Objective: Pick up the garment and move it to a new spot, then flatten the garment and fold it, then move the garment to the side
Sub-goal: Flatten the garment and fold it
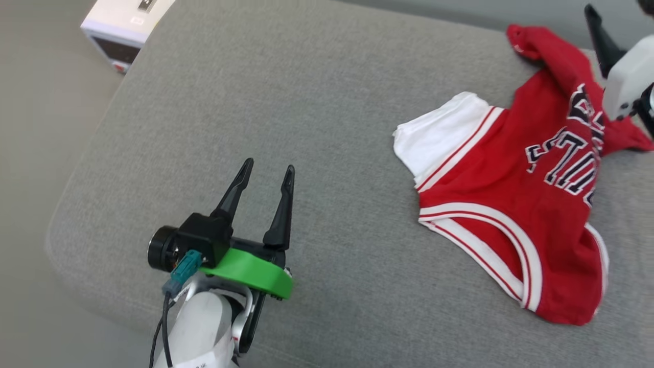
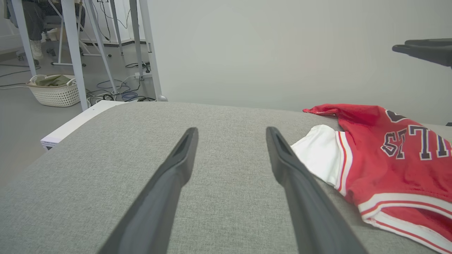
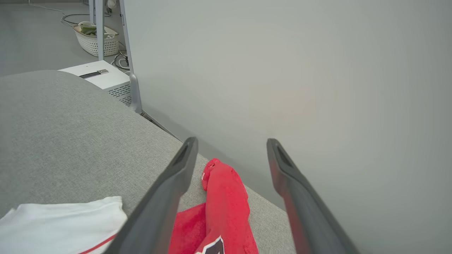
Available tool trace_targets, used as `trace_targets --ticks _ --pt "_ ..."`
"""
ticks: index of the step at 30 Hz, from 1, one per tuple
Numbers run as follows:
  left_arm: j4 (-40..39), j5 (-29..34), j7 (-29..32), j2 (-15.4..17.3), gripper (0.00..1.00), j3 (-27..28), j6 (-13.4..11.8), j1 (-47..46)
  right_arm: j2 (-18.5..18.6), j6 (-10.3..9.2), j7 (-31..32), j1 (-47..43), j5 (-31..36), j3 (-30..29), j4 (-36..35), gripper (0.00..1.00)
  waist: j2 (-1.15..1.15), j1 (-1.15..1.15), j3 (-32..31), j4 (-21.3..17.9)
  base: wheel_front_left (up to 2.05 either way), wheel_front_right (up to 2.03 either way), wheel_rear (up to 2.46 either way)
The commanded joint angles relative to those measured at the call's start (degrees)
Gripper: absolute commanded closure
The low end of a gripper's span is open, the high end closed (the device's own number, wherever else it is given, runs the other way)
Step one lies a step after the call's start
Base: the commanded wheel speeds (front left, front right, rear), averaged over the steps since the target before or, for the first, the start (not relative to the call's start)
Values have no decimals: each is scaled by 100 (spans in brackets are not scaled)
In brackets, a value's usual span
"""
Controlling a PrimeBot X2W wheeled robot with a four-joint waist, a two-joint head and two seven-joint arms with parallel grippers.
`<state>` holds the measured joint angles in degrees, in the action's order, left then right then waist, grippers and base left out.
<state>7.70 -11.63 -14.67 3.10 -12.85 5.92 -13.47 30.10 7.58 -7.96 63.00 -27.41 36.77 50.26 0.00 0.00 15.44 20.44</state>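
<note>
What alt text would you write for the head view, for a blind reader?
A crumpled red garment with a white sleeve and dark lettering lies on the right of a grey cushion. The open left gripper is at lower left over bare fabric; the right gripper is at upper right, by the garment.

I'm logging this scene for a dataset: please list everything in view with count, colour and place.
garment: one, red with white sleeve, crumpled on the cushion's right part
cushion: one, grey, beneath the garment
box: one, white, on the floor beyond the cushion's far left corner
basket: one, white, on the floor beside the table legs
table legs: several, pale grey, standing on the floor
cables: several, dark and blue, on the floor
left end effector: one, black, open over bare cushion
right end effector: one, black, open above the garment's far end
</note>
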Motion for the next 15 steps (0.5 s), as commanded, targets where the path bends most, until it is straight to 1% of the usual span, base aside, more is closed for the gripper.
trace_targets --ticks 1,5,8,12,15 --pt "-9 46 -33 -22 0 62 41 75 -14 -9 -144 -249 -124 -76 -112 0 0 0 -530 -519 0 0 0" --pt "37 26 -33 -19 0 181 77 214 -15 -9 -452 -869 -396 -448 -502 0 0 0 -769 -757 0 0 0" --pt "105 6 -33 6 0 256 98 330 -77 -9 -582 -1490 -535 -858 -872 0 0 0 -935 -954 0 0 0" --pt "231 -39 -33 46 0 268 122 465 -204 -9 -647 -2367 -497 -1398 -1392 0 0 0 -1109 -1159 0 0 0" --pt "333 -75 -33 74 0 262 132 540 -317 -9 -663 -3021 -310 -1833 -1785 0 0 0 -1208 -1274 0 0 0"
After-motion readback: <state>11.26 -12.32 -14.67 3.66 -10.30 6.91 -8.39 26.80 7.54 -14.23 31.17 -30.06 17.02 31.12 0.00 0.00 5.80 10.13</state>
